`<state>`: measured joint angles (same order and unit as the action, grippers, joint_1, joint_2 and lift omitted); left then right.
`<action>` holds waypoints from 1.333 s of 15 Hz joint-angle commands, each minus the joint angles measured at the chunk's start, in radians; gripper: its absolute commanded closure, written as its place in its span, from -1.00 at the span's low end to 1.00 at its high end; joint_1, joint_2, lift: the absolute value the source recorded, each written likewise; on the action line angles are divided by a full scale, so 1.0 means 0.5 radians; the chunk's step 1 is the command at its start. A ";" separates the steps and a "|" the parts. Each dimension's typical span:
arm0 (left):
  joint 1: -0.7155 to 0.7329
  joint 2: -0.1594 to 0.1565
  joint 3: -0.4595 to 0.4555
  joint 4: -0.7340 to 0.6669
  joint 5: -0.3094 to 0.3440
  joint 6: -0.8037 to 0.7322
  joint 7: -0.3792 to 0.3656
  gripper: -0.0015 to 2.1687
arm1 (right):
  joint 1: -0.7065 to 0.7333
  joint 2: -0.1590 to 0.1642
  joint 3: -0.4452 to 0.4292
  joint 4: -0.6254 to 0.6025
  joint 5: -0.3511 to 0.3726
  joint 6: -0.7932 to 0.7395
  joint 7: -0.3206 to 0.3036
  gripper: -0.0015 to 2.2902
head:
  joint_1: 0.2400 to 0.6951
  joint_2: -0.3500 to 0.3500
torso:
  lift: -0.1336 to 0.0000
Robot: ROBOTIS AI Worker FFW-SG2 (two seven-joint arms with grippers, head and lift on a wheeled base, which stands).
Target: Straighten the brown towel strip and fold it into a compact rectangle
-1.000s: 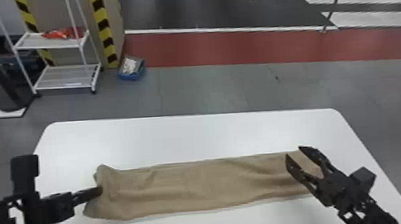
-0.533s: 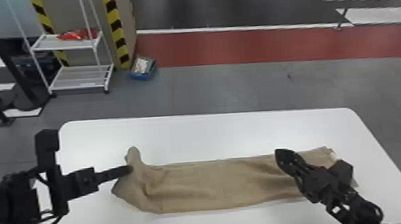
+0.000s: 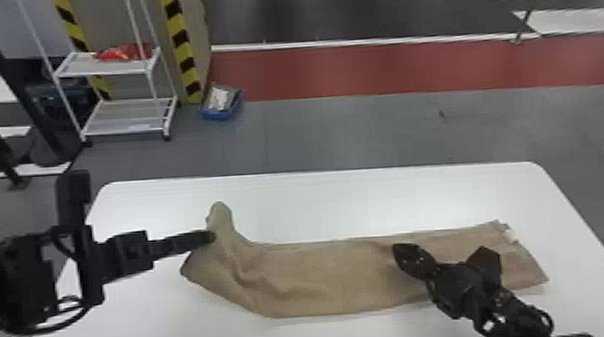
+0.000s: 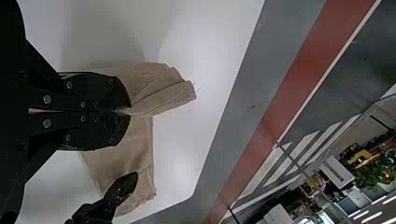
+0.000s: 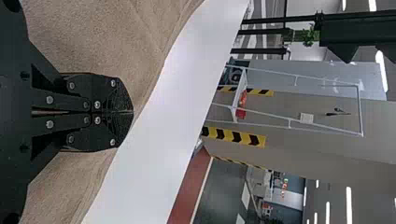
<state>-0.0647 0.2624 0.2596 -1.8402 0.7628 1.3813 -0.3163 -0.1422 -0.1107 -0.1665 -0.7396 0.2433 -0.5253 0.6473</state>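
1. Seen from the head, with 12 o'clock away from the robot, the brown towel strip (image 3: pixel 322 277) lies lengthwise across the white table (image 3: pixel 343 203), its long axis running roughly 9 to 3 o'clock.
2. The left gripper (image 3: pixel 211 236) has its jaws clenched on cloth near the strip's 9 o'clock end. From its tips, a bunched fold juts toward 12 to 1, a corner points to 7 or 8, and the main length runs toward 4, creased nearby.
3. The right gripper (image 3: pixel 400 251) has its jaws pressed together over the strip; whether they touch it, I cannot tell. Cloth extends from the tips toward 9 and 3.
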 commanded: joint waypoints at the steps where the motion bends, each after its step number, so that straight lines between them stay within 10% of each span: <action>1: -0.012 -0.003 0.024 -0.044 0.051 0.077 0.010 0.27 | -0.047 0.062 0.103 0.004 -0.002 0.086 -0.003 0.58 | 1.00 -0.04 | 1.00; 12: -0.196 0.009 -0.022 -0.151 0.186 0.243 0.142 0.28 | -0.216 0.223 0.290 0.231 0.044 0.258 -0.018 0.58 | 1.00 0.25 | 1.00; 20: -0.223 0.006 -0.041 -0.204 0.248 0.280 0.163 0.28 | -0.357 0.223 0.459 0.363 0.041 0.350 -0.031 0.58 | 1.00 0.32 | 1.00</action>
<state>-0.1742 0.2631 0.2394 -1.9360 0.8753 1.5193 -0.2355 -0.3149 0.0001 0.0527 -0.5659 0.2647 -0.3535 0.6318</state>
